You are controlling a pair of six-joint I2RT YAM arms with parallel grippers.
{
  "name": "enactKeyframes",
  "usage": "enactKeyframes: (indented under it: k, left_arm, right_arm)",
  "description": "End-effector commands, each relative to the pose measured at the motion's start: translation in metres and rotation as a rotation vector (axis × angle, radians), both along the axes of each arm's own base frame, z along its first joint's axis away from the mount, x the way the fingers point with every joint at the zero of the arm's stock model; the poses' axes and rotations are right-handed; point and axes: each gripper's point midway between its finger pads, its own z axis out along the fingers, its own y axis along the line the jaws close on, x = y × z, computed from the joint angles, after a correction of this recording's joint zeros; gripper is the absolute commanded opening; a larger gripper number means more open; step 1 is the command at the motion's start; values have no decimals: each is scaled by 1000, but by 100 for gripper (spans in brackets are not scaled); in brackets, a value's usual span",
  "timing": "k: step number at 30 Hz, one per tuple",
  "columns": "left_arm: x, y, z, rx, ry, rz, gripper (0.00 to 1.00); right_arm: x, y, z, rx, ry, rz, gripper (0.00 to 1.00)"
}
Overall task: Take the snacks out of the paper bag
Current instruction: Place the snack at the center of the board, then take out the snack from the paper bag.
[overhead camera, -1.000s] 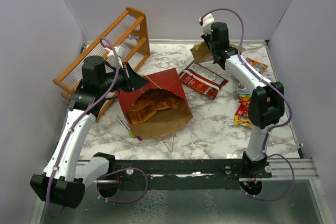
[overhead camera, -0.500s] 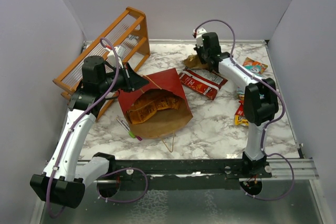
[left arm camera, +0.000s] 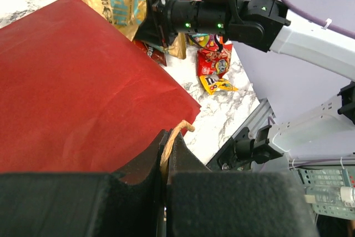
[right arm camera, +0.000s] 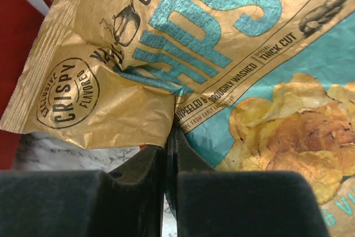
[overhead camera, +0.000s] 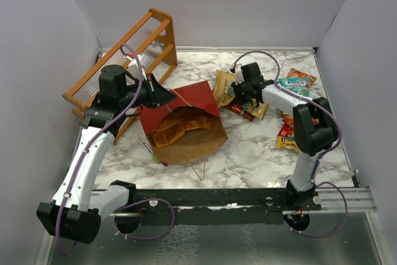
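Observation:
The paper bag (overhead camera: 195,144) lies on its side in mid-table, dark red outside (left arm camera: 72,104), its kraft mouth facing me. An orange snack (overhead camera: 180,122) lies inside it. My left gripper (overhead camera: 166,96) is shut on the bag's tan loop handle (left arm camera: 177,132) at the top rim. My right gripper (overhead camera: 239,91) is low over the table just right of the bag and is opening on a fold of a gold and teal chip packet (right arm camera: 222,43), which lies over a red packet (overhead camera: 240,110). More snacks (overhead camera: 286,131) lie at the right, among them a teal one (overhead camera: 296,82).
An orange wooden rack (overhead camera: 124,60) stands at the back left, close behind my left arm. Thin green and pink markers (overhead camera: 152,153) lie by the bag's near left corner. The bag's other handle (overhead camera: 200,169) trails toward the front rail. Grey walls enclose the table.
My right arm has swung from the back of the table toward me and the bag, bringing the gold chip packet with it. The left arm and the bag have stayed put.

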Motion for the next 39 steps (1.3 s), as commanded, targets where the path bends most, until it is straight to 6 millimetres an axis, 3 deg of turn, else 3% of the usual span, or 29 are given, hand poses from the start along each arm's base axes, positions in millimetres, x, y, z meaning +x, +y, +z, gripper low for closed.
enactKeyframes:
  k: [1,4,6,11,14,16,23,30,33,35,36,37,39]
  left_arm:
    - [2,3,7,7,-49,5,0]
    - [1,3,6,10,-49,8,0]
    - [1,3,6,9,-48,8,0]
    - [2,3,6,9,-47,6,0]
    - [2,3,6,8,-51,5,0]
    - [2,2,6,1,-52,4,0]
    - [4,1,3,-5,-46,-2,0]
    - [11,-1,0,-9,-39,-2,0]
    - [13,-2,0,-13,-37,0,0]
    - [14,-2,1,-13,-36,0,0]
    - [14,-2,1,-13,-36,2,0]
    - [11,-1,2,-8,-33,6,0]
    - [9,1,2,-1,-34,8,0]
  right_arm:
    - [-31,2,-1,48,54,26,11]
    - [-38,-4,4,42,25,13,21]
    - [-41,-6,22,56,-16,10,24]
    - [-49,-4,88,144,-179,33,49]
    - [-62,-2,125,227,-278,47,56]
    - [-78,8,136,306,-306,109,58]
    - [-168,42,160,629,-333,392,58]
    - [-244,86,204,697,-449,697,58]
    - [-273,122,208,649,-475,824,58]
    - [-291,150,199,564,-512,906,58]
    - [-291,164,188,479,-544,908,58]
    - [-298,198,149,150,-703,1015,59]
    - [-286,209,123,-74,-768,1039,60]
